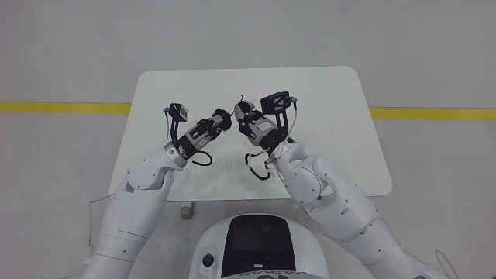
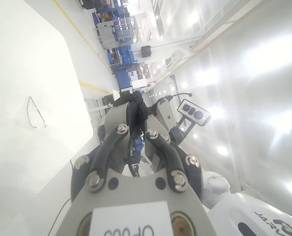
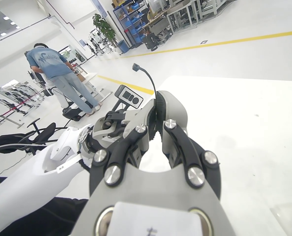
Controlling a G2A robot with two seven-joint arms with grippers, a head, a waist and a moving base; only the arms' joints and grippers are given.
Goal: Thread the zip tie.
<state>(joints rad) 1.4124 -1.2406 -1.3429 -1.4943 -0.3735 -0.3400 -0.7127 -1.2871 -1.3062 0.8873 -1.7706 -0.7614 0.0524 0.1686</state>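
Zip tie point(image 3: 151, 81) is up off the table point(image 3: 234, 128), pinched in my right pincer point(image 3: 157, 104), with the head end curling free above the tips. Left pincer point(image 2: 133, 114) is pressed together right beside it, can't tell if it's got the tail. Thing's feather-light, slick, springy plastic, so I'd grab close to the tip or it'll wobble. No print on the tie that I can see. The wrist sticker point(image 2: 128, 218) has some, cut off.

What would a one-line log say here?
right hand: shut on zip tie | left hand: shut, close by | both above table
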